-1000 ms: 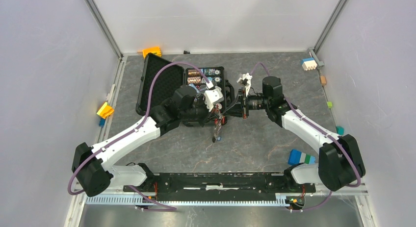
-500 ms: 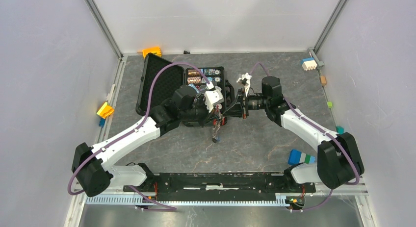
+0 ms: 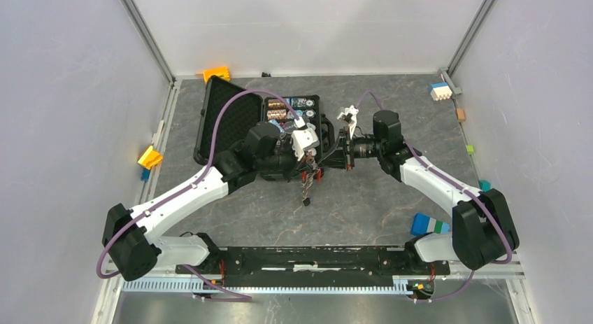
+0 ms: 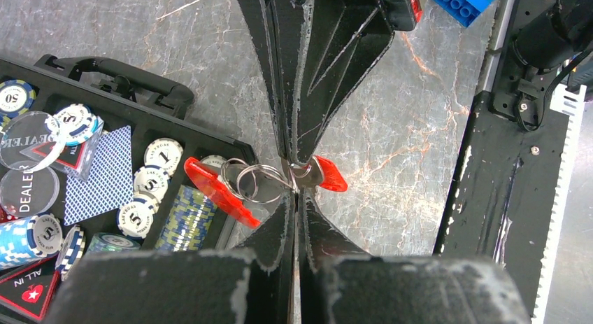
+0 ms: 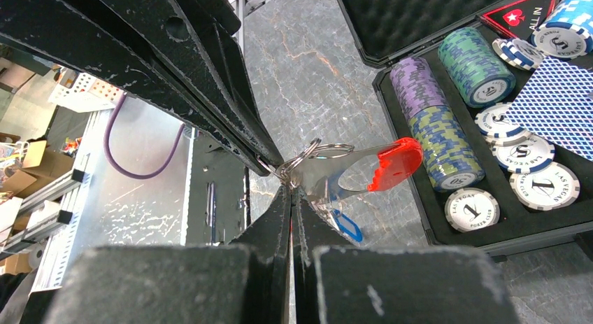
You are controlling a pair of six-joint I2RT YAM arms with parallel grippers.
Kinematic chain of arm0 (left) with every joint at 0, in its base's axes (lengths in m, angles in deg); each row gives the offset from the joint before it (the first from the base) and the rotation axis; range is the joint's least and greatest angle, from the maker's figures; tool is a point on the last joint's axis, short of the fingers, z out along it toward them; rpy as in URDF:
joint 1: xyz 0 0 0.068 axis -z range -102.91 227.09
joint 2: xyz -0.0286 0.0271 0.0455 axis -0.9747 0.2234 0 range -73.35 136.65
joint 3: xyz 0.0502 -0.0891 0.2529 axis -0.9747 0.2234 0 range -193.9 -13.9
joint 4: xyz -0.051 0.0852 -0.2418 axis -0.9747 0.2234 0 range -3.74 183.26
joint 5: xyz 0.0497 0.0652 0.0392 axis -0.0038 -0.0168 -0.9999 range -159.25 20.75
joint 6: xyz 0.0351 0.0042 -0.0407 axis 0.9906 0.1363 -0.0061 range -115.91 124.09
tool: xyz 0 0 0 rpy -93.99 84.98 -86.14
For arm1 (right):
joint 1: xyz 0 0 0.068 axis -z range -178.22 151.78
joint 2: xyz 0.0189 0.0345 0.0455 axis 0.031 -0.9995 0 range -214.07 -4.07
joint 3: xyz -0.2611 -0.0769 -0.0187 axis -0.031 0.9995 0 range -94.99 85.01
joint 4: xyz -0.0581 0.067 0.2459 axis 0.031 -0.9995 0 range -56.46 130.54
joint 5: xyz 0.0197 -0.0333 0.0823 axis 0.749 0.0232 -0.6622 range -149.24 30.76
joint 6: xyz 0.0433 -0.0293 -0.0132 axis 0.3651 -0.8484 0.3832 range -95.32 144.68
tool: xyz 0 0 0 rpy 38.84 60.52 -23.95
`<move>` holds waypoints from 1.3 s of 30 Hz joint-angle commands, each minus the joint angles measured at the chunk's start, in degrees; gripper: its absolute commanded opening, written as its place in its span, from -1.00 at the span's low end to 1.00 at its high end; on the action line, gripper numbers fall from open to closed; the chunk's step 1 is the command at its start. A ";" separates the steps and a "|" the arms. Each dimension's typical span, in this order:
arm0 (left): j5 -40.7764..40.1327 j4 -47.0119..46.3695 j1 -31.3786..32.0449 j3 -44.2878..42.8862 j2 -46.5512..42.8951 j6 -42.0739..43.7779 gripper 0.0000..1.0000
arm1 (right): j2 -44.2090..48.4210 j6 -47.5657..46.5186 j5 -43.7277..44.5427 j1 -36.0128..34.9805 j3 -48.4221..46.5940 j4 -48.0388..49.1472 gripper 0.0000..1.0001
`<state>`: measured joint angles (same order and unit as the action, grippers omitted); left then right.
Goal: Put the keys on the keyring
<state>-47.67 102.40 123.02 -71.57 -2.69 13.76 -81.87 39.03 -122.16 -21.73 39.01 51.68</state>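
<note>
left gripper (image 4: 294, 201) tight on keyring (image 4: 253, 181), right gripper (image 5: 291, 192) tight, seemingly on red key (image 5: 395, 163)

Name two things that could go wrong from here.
The left tool and right tool pinch tip to tip above the table, so the red-headed key could slip out and drop. The keyring might twist under its hanging red tag, losing alignment.

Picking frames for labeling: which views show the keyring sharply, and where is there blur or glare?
Left wrist: keyring sharp, evenly lit. Right wrist: keyring sharp, left background bright and blurred. Top external: even light, keyring too small to resolve.
</note>
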 commanded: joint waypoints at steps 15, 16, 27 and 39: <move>7.90 -9.55 -1.41 1.48 -2.41 -0.26 -0.96 | 2.22 5.93 0.04 0.22 5.67 12.34 -0.94; 8.22 -10.19 -1.54 1.80 -2.52 -0.25 -0.96 | 2.34 6.47 -0.05 0.16 6.01 13.03 -0.93; 12.44 -15.93 -3.45 4.31 -2.26 -0.47 -0.96 | 3.71 10.70 -0.51 -0.11 9.93 20.04 -0.88; 20.87 -22.38 -4.56 6.65 -0.98 -0.30 -0.96 | 4.91 13.57 -1.71 -0.83 12.27 25.69 -0.87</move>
<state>-32.83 89.55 118.26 -65.34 -3.13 13.72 -78.57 50.55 -122.46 -21.73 49.98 72.37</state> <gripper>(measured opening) 0.037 0.062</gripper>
